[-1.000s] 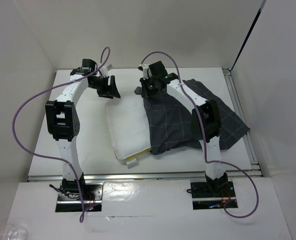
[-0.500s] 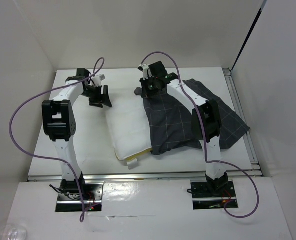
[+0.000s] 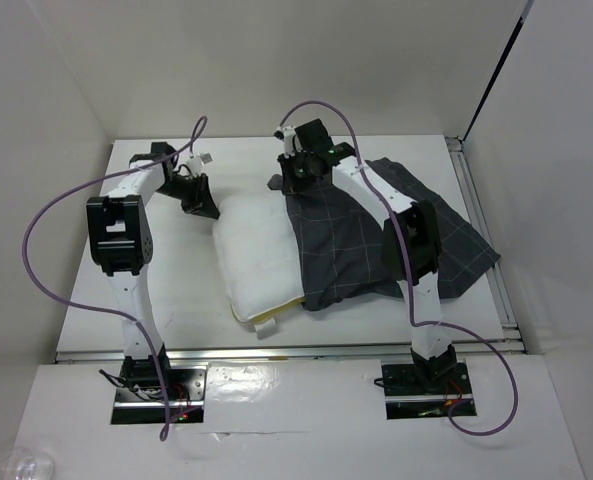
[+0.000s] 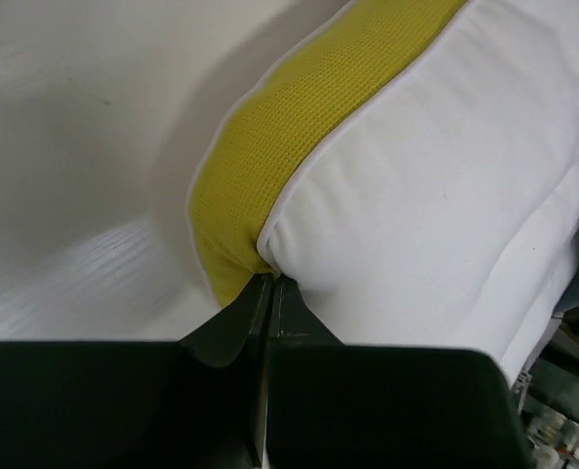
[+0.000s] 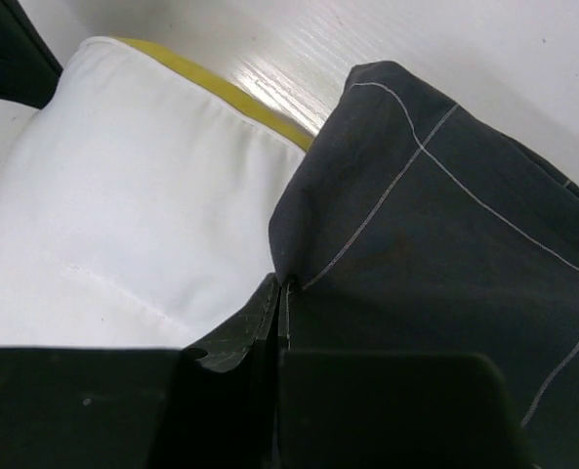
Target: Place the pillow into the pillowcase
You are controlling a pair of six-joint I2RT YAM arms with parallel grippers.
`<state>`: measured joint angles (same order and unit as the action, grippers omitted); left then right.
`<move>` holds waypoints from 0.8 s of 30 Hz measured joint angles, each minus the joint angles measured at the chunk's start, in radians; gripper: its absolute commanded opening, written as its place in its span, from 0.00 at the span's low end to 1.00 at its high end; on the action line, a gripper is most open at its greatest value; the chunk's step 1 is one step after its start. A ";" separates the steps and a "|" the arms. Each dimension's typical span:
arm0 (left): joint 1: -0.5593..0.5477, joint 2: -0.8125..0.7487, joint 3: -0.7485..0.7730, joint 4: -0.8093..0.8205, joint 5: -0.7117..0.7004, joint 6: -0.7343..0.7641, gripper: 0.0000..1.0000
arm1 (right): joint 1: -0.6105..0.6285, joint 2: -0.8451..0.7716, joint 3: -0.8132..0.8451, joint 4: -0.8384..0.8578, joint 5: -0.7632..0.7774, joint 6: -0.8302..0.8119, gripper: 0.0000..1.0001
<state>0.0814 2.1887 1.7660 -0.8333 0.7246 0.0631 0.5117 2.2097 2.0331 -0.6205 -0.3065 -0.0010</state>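
White arms with black joints, black grippers and looping purple cables.

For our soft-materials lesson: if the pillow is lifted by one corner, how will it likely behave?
Probably floppy: the pillow looks puffy and rounded, so it should sag from the corner that the left end effector pinches. Likely light for its bulk, as its cover bulges softly. Pushed, it may bunch against the pillowcase rather than slide.

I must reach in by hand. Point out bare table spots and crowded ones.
Bare table lies left of the pillow near the left arm, and along the far edge. Crowded: the pillowcase covers the right side under the right arm.
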 measured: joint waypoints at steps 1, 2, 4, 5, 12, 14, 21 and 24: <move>0.000 0.019 0.017 -0.013 0.024 0.011 0.00 | 0.004 0.003 0.005 -0.003 0.005 0.000 0.00; 0.002 0.035 0.031 -0.026 0.042 0.015 0.00 | 0.009 0.007 0.011 -0.008 0.010 0.000 0.00; -0.001 0.056 0.053 -0.047 0.072 0.020 0.00 | 0.021 0.015 0.018 -0.012 0.019 0.000 0.00; -0.003 0.063 0.065 -0.061 0.082 0.021 0.00 | 0.029 0.020 0.023 -0.016 0.024 -0.001 0.00; -0.030 0.068 0.141 -0.103 0.111 0.037 0.00 | 0.087 0.101 0.154 -0.070 0.034 -0.005 0.00; -0.030 0.068 0.155 -0.102 0.117 0.036 0.00 | 0.098 0.143 0.222 -0.099 0.034 -0.006 0.00; -0.030 0.068 0.163 -0.081 0.136 0.004 0.00 | 0.124 0.241 0.386 -0.163 0.026 -0.007 0.00; -0.030 0.068 0.163 -0.080 0.138 -0.014 0.00 | 0.137 0.241 0.385 -0.161 0.026 -0.011 0.00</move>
<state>0.0513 2.2562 1.9289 -0.9131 0.8623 0.0494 0.6483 2.4512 2.4176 -0.7811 -0.2802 -0.0124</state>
